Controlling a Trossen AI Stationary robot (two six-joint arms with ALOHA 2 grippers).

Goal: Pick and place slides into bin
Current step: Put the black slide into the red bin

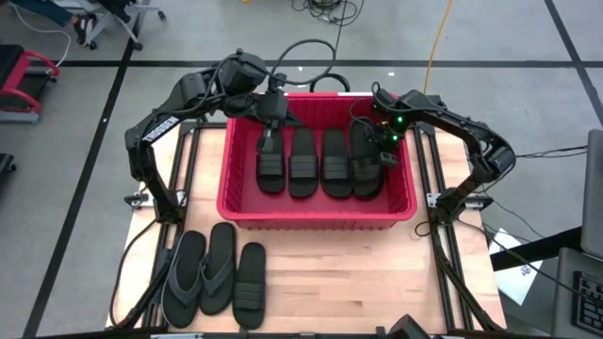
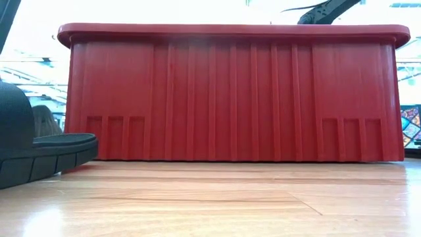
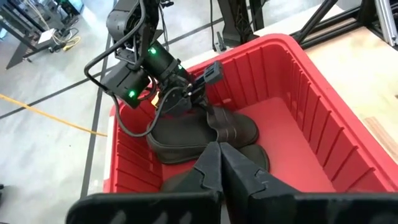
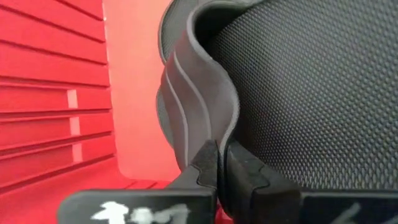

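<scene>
The red bin (image 1: 316, 218) stands mid-table with four black slides side by side on its floor. My right gripper (image 1: 379, 141) reaches into the bin's far right corner and is shut on the rightmost slide (image 1: 366, 168). My left gripper (image 1: 267, 132) is shut over the far end of the leftmost slide (image 1: 271, 169); in the left wrist view (image 3: 219, 155) nothing shows between its fingers. One more black slide (image 1: 251, 287) and two dark grey flip-flops (image 1: 200, 275) lie flat on the table's near left. My right gripper pinches the edge of the slide's ribbed strap (image 4: 205, 118) between its two fingers. Its fingers (image 4: 239, 171) come from the bin's far right side, slanting down. The slide lies in the bin beside the third one. My left gripper: I cannot tell whether it touches the slide under it.
The bin's thick rim (image 2: 230, 29) and tall walls stand between the grippers and the table. A sandal's end (image 2: 33, 148) shows at the left of the low view. Bare wood lies on the table's near right (image 1: 358, 282).
</scene>
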